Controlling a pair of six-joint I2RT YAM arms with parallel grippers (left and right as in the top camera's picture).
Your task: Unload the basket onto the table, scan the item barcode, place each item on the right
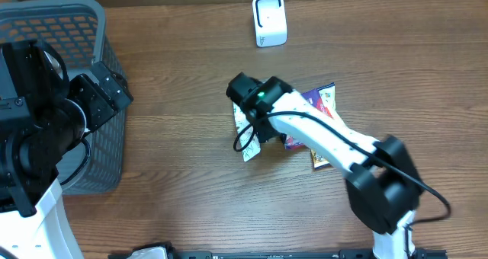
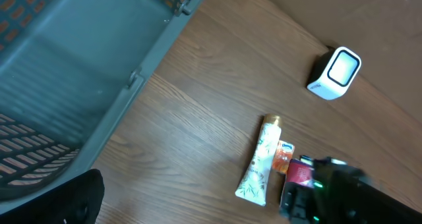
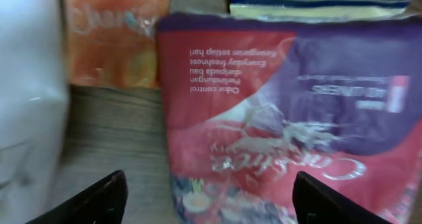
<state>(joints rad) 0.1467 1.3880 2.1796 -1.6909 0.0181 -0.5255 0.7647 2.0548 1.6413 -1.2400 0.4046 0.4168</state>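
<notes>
The right gripper (image 3: 211, 207) hangs over a red and purple packet (image 3: 277, 112) in the small pile at the middle of the bench (image 1: 175, 198). Its fingers (image 3: 99, 197) are spread wide, grasping nothing. A white tube (image 1: 248, 148) lies at the pile's left. The white scanner (image 1: 268, 20) stands at the far edge, well apart. The left gripper (image 1: 107, 87) hovers released and empty over the grey basket (image 1: 76, 23) on the left.

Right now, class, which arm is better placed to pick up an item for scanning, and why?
Right. The right gripper, open, hangs directly over the red packet; the left gripper is off by the basket, far away.
</notes>
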